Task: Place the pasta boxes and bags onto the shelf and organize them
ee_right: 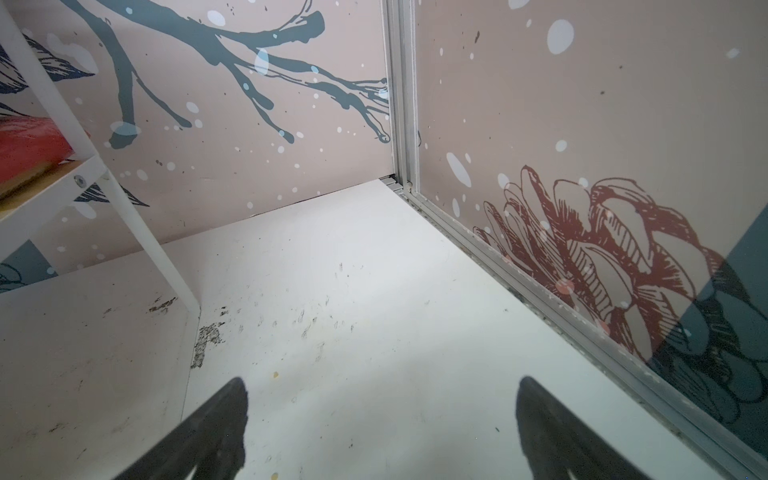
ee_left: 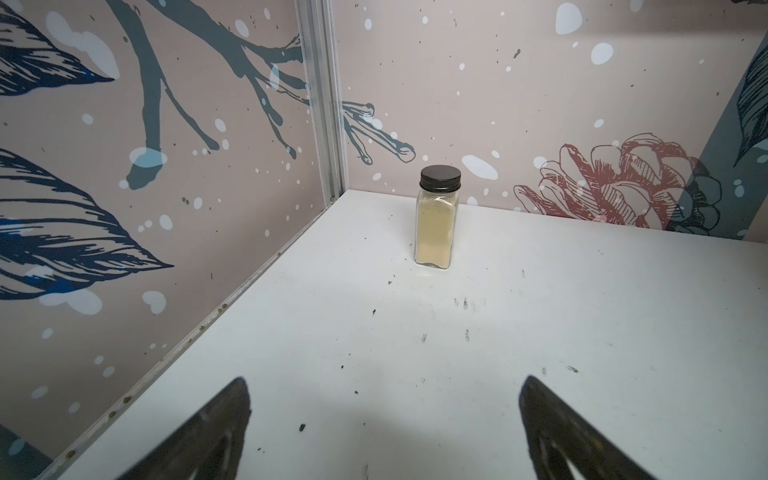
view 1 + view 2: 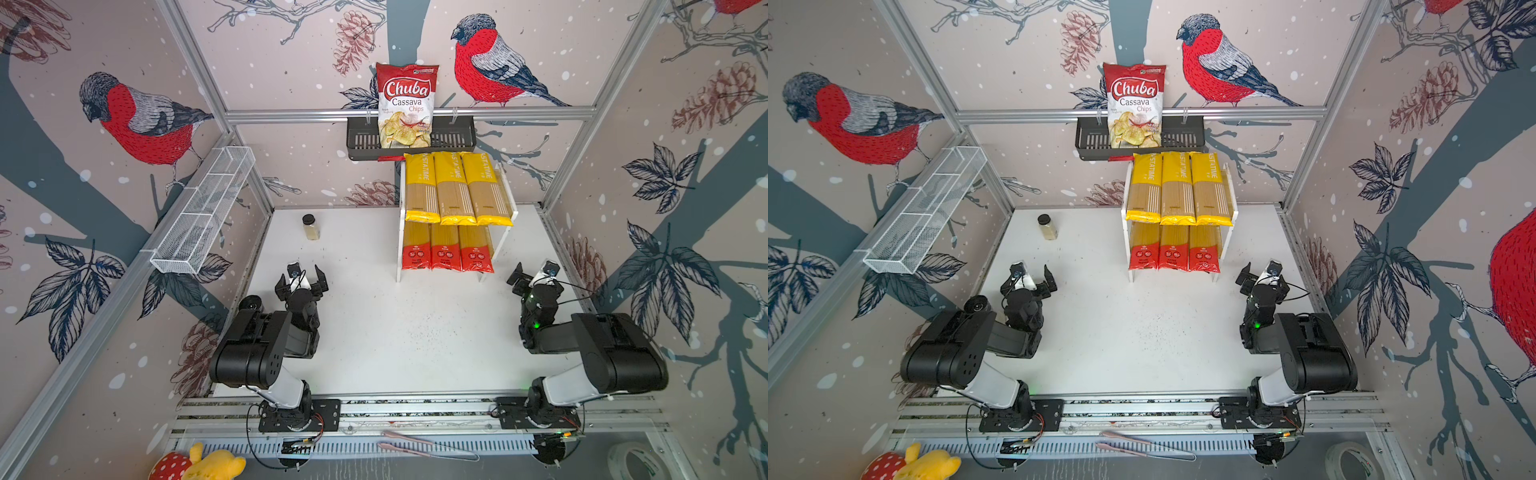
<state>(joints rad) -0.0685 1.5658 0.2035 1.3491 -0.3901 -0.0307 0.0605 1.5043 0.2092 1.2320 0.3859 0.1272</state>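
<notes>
While spread wide, left fingers [image 2: 208, 436], right fingers [image 1: 208, 432] both empty.

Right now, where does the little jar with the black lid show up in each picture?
Top view: jar back left, near the corner.
Top view: jar at the same back-left spot.
Left wrist: jar centre, upright.
Right wrist: not in it.
Shared landmark: metal corner post behind it.

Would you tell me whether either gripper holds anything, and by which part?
Nothing is held; the left gripper and right gripper are both open and empty.
</notes>
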